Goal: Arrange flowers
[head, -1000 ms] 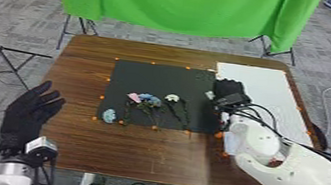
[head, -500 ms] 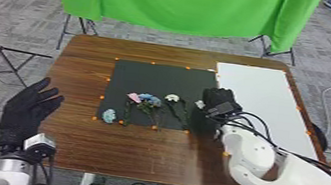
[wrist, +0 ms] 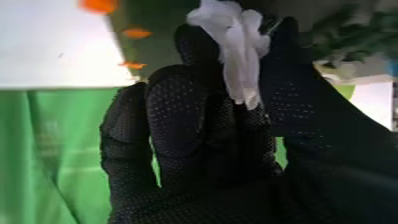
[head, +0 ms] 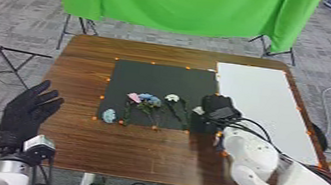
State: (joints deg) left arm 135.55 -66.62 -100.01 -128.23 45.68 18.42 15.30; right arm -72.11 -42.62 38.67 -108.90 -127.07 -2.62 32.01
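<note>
In the head view my right hand [head: 219, 108] is at the black mat's [head: 151, 74] right edge, a white flower [head: 198, 110] beside its fingers on the left. The right wrist view shows this right hand [wrist: 178, 115] pinching the white flower [wrist: 233, 42] between thumb and fingers. On the mat lie a pink flower [head: 134, 97], blue flowers [head: 149, 99], another white flower [head: 172, 98] with a dark stem, and a light-blue flower [head: 109, 116] near the lower left corner. My left hand [head: 26, 110], its fingers straight, is over the table's left edge.
A white sheet [head: 264, 101] covers the right part of the brown table [head: 128, 151]. Small orange markers line the mat and sheet. Behind the far edge hangs a green cloth [head: 181, 6], with black stands beside it.
My right hand has moved down and slightly left from the sheet's edge to the mat's right edge, carrying the white flower. The left hand has barely moved.
</note>
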